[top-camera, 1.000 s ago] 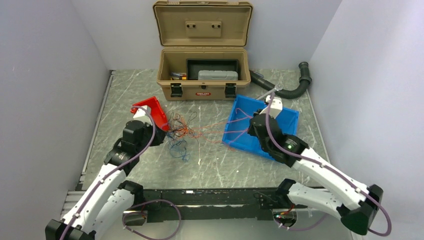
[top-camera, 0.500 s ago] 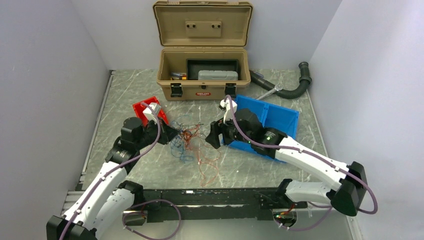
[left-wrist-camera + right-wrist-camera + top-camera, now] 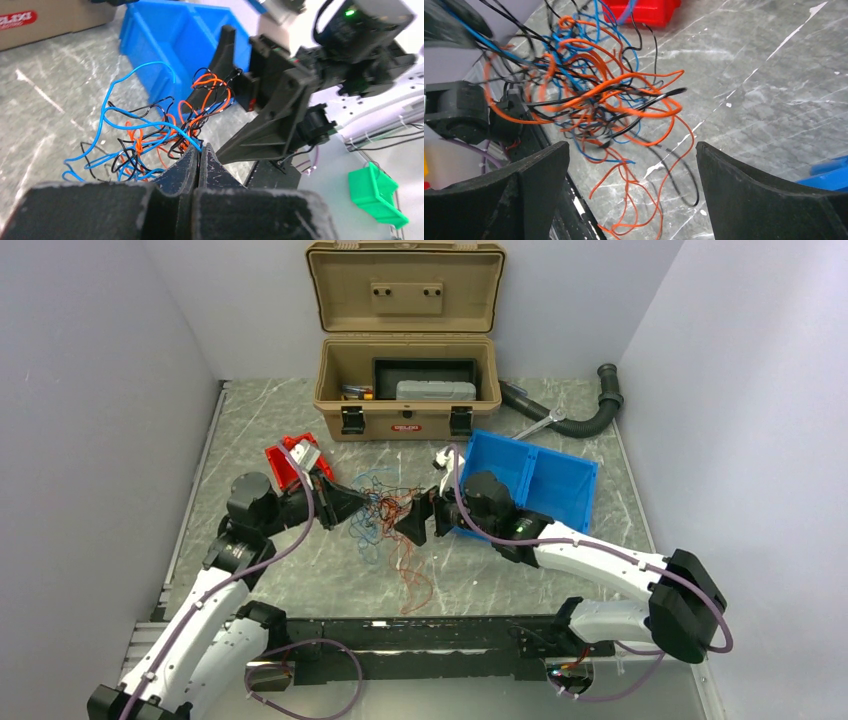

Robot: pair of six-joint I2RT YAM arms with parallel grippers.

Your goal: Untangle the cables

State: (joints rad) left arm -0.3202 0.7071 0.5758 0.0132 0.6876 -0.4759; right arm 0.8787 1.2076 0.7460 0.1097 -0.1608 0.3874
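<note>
The cables [image 3: 385,502] are a small tangle of thin orange, blue and black wires, held up off the table at its middle. My left gripper [image 3: 357,506] is shut on the tangle's left side; a blue wire runs into its closed tips [image 3: 200,150]. Loose orange strands [image 3: 410,575] droop from the tangle onto the table. My right gripper [image 3: 412,520] stands wide open just right of the tangle and faces it. In the right wrist view the cables [image 3: 599,95] hang ahead of the open gripper [image 3: 629,150], with nothing between its fingers.
An open tan toolbox [image 3: 405,390] stands at the back. A blue bin [image 3: 545,480] sits behind my right arm and a red bin [image 3: 290,455] behind my left. A black corrugated hose [image 3: 585,420] and a wrench [image 3: 540,422] lie at the back right.
My right gripper opened, let go of the orange strands and swung left from the blue bin to the tangle. The left gripper carried the tangle slightly right. The stretched strands now droop.
</note>
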